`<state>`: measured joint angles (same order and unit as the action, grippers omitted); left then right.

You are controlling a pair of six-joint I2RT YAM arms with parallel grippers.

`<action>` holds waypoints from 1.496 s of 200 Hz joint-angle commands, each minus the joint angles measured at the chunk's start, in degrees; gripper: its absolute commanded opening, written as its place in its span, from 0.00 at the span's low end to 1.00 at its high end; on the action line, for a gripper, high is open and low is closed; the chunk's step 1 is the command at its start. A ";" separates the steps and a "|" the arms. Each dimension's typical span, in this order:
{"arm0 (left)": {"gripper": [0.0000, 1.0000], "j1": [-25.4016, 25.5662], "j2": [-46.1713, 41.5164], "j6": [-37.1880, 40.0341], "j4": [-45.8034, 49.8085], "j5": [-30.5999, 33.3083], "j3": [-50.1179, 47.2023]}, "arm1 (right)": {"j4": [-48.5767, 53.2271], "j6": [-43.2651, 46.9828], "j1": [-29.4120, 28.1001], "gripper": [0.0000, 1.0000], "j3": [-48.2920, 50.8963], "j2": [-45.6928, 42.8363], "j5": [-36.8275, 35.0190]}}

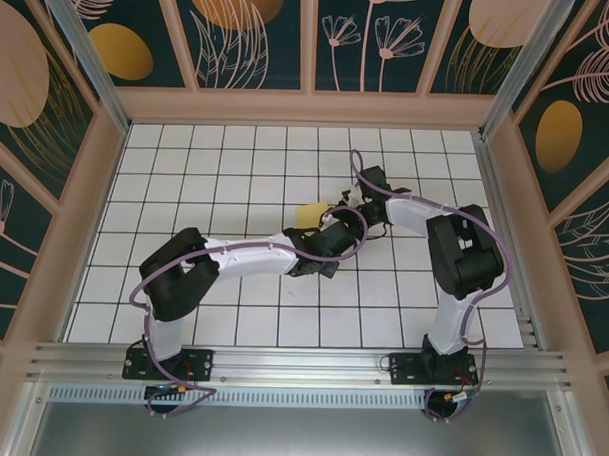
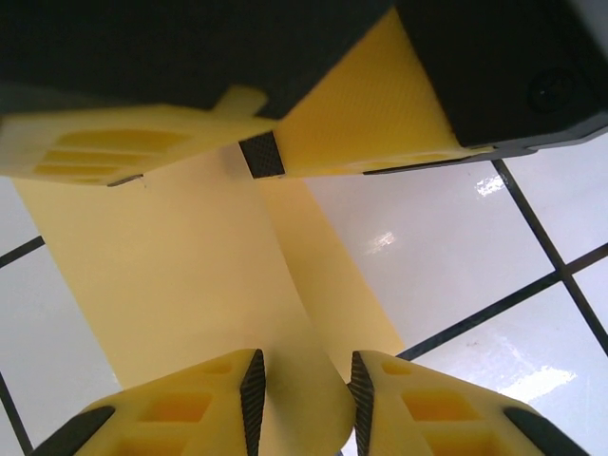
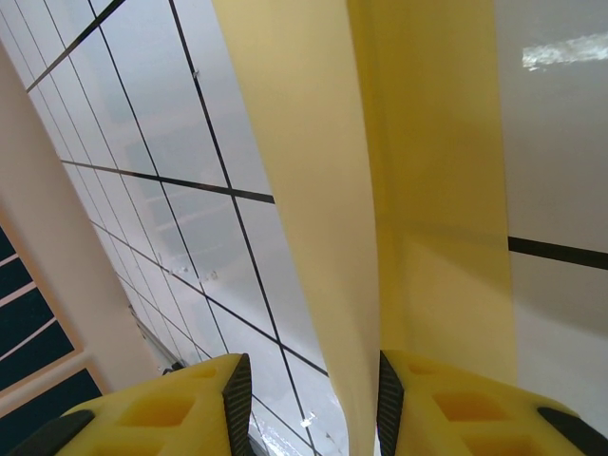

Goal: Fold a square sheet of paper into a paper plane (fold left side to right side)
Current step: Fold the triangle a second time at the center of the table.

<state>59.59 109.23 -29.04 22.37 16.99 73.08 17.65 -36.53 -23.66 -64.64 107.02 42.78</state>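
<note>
Bulging between the narrow jaws of the left gripper (image 2: 304, 399) at bottom centre, the square sheet of paper (image 2: 171, 275) may be pinched; I cannot tell. The right gripper (image 3: 309, 385), part open, covers its right edge.

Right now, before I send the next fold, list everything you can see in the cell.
yellow paper sheet: one, yellow, mid-table, partly raised between both pincers
table: one, white tiles with black grid, under everything
wall panels: several, dark teal with orange and pink plants, around the table
rail: one, silver, near edge, under the arm bases
left arm, right arm: two, black and white, reaching to mid-table
left pincer: one, yellow fingers, black pads, paper fold between them
right pincer: one, same colours, jaws apart, paper beside one finger
</note>
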 commanded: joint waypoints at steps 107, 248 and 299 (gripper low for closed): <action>0.39 -0.19 -3.76 0.70 1.94 -0.34 -0.13 | 1.25 0.15 -0.70 0.43 -2.07 1.14 1.97; 0.42 -0.21 -4.22 1.09 -0.17 -4.37 -0.99 | 1.25 0.24 -0.69 0.43 -2.22 1.22 2.32; 0.63 -0.24 -2.64 1.35 -0.50 -3.86 -1.28 | 1.16 -0.01 -0.69 0.42 -2.00 1.00 2.60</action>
<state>59.57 106.91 -28.32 22.50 12.84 72.14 18.06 -36.40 -23.99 -65.52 107.90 43.64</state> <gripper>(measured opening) 0.583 0.425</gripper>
